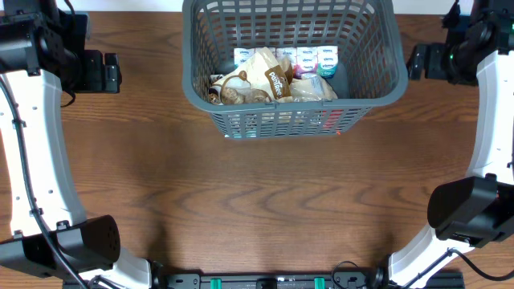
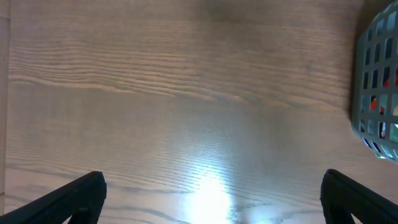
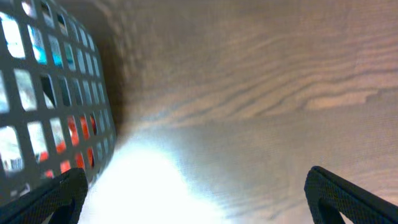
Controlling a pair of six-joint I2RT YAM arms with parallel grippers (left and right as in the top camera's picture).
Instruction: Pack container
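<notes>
The container [image 1: 385,88], a large dark grey slotted basket, stands at the back centre of the wooden table. It holds several snack packs: white-and-teal small packs [image 1: 317,58] along the far side and beige bags [image 1: 269,80] in front. My left gripper [image 2: 211,199] is open and empty above bare table, left of the basket, whose corner [image 2: 376,81] shows at the right edge of the left wrist view. My right gripper [image 3: 193,199] is open and empty, right of the basket; its lattice wall [image 3: 56,93] fills the left side of the right wrist view.
The wooden table [image 1: 257,201] spreads in front of the basket. Both arm bases stand at the front corners, left [image 1: 64,245] and right [image 1: 466,213]. Strong glare lies on the wood under each wrist camera.
</notes>
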